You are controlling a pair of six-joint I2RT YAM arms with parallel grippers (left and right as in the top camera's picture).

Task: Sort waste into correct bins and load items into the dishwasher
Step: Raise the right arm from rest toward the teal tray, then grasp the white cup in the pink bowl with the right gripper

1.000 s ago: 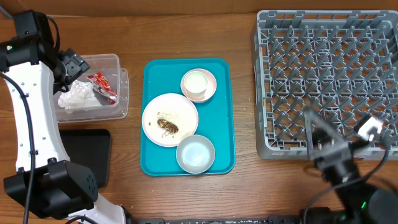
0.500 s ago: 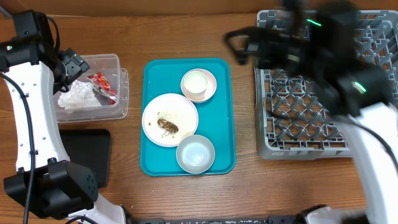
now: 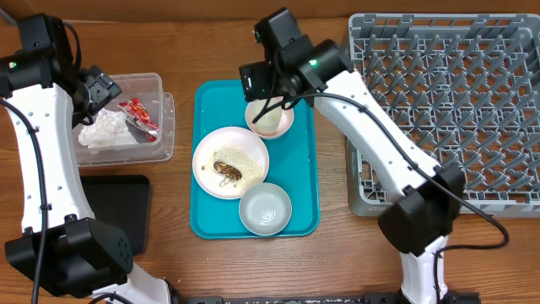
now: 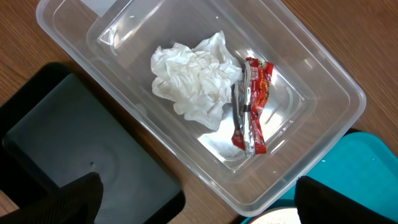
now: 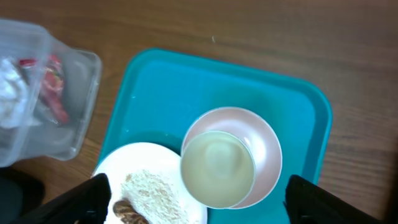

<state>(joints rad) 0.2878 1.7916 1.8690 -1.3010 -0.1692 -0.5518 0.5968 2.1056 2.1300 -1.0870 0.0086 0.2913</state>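
Napkin (image 4: 193, 78), red-and-white wrapper (image 4: 254, 106) in clear tub (image 4: 124, 25): done. Brown scraps (image 3: 226, 171) on white plate (image 3: 250, 149), likely for black tray (image 4: 68, 143). Plate, cup (image 5: 217, 169) on pink saucer (image 5: 266, 149) and bowl (image 3: 265, 209) wait on teal tray (image 3: 302, 169). Dish rack (image 3: 447, 101) holds nothing. Your left gripper (image 4: 202, 208) over tub, right gripper (image 5: 202, 200) over cup: both spread wide, empty.

The napkin (image 4: 193, 78) and wrapper (image 4: 255, 106) lie in the tub (image 4: 124, 37), left of the serving tray (image 3: 305, 169).

Teal tray (image 3: 300, 187), pink saucer (image 5: 268, 157), white plate (image 3: 206, 159), red-and-white wrapper (image 4: 255, 104), grey grid rack (image 3: 447, 101).
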